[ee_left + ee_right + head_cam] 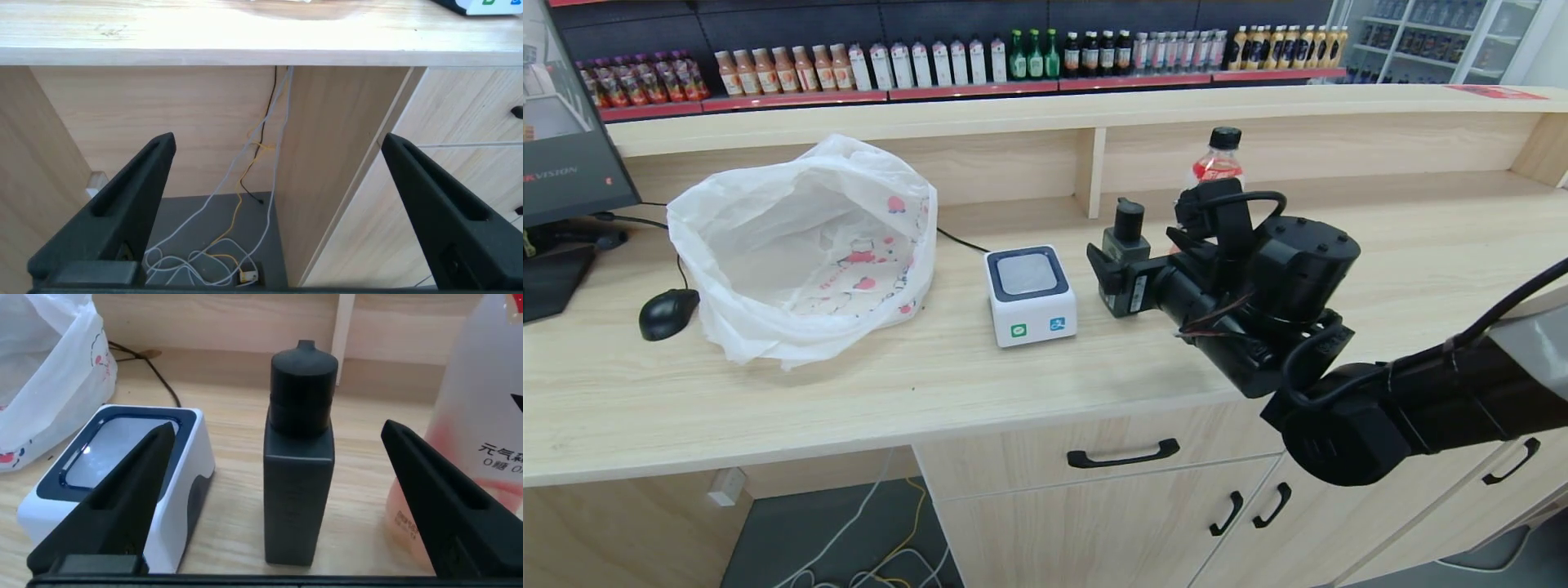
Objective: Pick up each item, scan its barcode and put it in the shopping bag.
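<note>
Now the right gripper [278,431], jaws spread and empty, faces the upright dark bottle [301,469], straight ahead in line with its gap.

Before me stands a pale wooden counter [931,392] with drawers [1013,464] beneath; behind it, shelves [980,88] of drink bottles [931,64].

A light wooden tabletop [931,384] is shown. At its left, a black mouse [668,314] is placed just beside an open white shopping bag [805,245]. A white scanner [1029,296] is set right of the bag. A dark bottle [1125,241] and a pink-drink bottle [1217,163] are stood upright farther right.
</note>
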Tool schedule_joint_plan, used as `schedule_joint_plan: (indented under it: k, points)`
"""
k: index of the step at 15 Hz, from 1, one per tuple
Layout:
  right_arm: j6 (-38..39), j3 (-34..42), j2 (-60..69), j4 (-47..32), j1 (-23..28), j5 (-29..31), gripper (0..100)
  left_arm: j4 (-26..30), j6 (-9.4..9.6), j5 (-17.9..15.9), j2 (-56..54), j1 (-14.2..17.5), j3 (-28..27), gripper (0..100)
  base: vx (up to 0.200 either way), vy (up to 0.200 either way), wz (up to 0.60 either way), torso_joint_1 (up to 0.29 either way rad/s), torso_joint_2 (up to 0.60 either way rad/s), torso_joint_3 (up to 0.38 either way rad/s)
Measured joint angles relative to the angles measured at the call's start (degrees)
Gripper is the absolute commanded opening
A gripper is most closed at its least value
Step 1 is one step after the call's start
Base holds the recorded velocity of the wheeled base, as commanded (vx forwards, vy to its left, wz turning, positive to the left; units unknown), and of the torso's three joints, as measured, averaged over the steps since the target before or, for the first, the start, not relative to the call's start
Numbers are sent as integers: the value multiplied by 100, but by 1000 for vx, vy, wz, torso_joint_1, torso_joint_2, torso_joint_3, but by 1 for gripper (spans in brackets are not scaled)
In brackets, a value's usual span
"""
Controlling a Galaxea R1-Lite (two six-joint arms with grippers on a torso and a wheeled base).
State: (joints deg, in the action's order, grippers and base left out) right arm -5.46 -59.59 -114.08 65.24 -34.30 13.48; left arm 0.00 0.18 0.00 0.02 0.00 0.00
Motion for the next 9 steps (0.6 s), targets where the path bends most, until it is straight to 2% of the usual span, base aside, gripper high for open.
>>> schedule_joint_plan:
  k: [9]
  points:
    - [54, -741, -518, 99, 66, 22, 100, 0, 0, 0, 0, 0, 0, 100, 0, 0, 0, 0, 0, 0]
